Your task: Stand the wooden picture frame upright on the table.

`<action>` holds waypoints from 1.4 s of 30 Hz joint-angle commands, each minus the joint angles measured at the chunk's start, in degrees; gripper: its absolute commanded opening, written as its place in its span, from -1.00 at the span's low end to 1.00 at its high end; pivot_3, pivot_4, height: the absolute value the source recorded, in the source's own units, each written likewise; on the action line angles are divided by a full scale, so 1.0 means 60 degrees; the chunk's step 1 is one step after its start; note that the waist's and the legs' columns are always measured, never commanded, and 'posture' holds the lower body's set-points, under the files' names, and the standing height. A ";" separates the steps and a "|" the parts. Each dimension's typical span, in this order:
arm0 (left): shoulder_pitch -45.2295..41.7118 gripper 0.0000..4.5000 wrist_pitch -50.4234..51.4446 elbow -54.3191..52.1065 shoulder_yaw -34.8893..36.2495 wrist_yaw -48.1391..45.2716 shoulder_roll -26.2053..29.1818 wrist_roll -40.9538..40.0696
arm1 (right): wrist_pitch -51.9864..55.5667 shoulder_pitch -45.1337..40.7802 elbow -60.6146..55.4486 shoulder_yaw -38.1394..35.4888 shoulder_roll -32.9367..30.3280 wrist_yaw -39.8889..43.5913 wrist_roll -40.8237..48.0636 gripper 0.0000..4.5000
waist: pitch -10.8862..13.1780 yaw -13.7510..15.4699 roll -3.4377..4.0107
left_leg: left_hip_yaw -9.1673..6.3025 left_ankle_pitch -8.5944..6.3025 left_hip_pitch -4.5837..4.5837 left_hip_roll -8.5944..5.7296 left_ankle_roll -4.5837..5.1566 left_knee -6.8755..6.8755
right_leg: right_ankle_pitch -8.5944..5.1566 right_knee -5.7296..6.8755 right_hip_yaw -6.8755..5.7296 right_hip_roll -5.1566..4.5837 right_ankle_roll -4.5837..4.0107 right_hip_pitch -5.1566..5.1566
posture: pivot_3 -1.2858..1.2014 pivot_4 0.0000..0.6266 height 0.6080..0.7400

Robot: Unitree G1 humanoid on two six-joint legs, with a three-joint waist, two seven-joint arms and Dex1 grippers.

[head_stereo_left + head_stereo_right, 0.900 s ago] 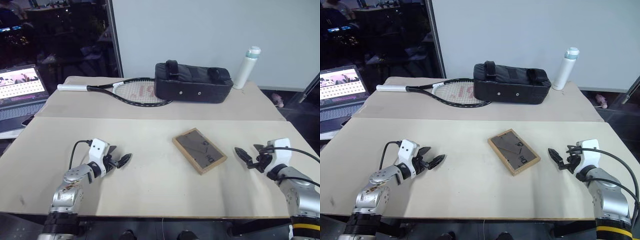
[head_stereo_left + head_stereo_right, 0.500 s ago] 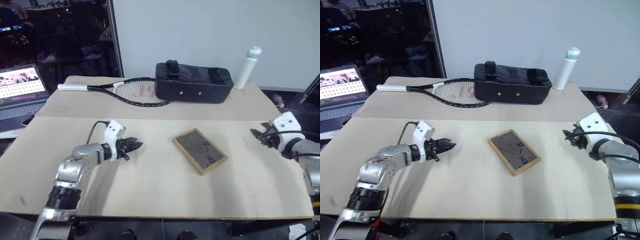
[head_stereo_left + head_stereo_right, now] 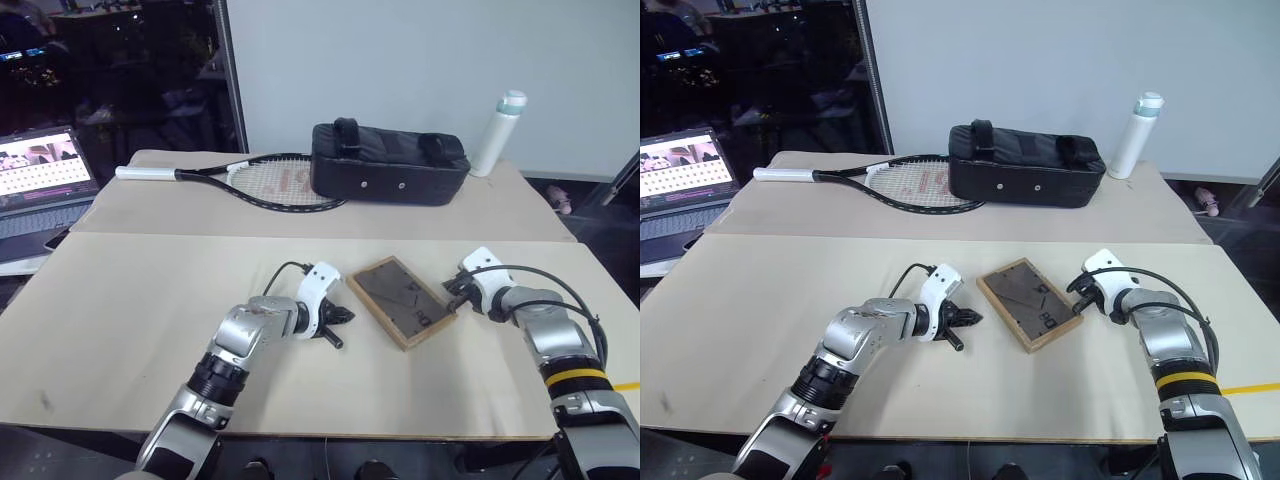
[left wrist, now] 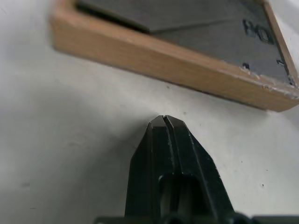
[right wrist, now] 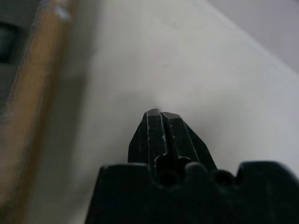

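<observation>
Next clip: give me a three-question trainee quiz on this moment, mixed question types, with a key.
1. True or false: the wooden picture frame lies flat on the table, backing side up.
2. Multiple choice: the left claw is (A) shut, holding nothing, beside the frame; (B) open above the frame; (C) shut on the tennis racket.
3. Which claw sits at the frame's right-hand edge?

Key
1. True.
2. A. In the left wrist view its fingers meet just short of the wooden edge.
3. The right claw, also shut.
</observation>
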 commanded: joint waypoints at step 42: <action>0.2589 0.26 0.6427 -0.0823 0.5366 0.0527 0.3818 -0.7510 | 0.0916 0.1350 -0.4276 0.1394 0.0240 0.2561 0.1237 -1.00 | -0.0028 -0.0279 -0.0061 | 0.0003 -0.0001 0.0040 0.0021 -0.0004 -0.0007 | -0.0042 0.0067 -0.0004 0.0008 -0.0036 -0.0016 | 0.03 -0.52 0.70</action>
